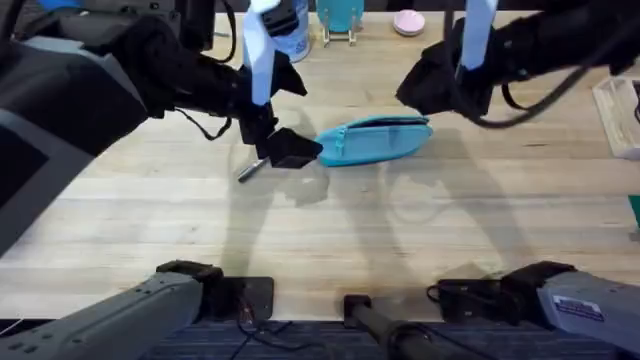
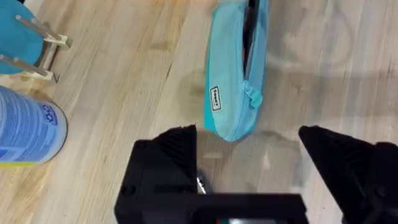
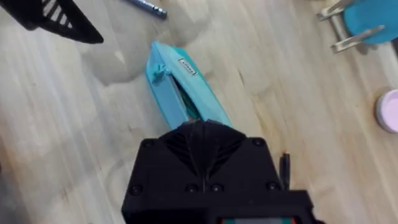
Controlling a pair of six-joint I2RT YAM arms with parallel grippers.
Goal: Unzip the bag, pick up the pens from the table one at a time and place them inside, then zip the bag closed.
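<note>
The light blue bag point(image 1: 375, 138) lies on the wooden table point(image 1: 330, 235) with its zipper partly open. In the left wrist view the bag point(image 2: 233, 81) shows a dark slit with something black inside. My left gripper point(image 1: 292, 148) is open, well above the table, beside the bag's pull-tab end. A silvery grey pen point(image 1: 250, 170) lies on the table just beside it. My right gripper point(image 1: 432, 88) hangs shut above the bag's other end.
A white bottle with a blue label point(image 1: 290, 35) stands behind the left gripper. A teal object on a wooden stand point(image 1: 340, 20) and a pink round thing point(image 1: 408, 22) sit at the back edge. A light wooden box is at the right edge.
</note>
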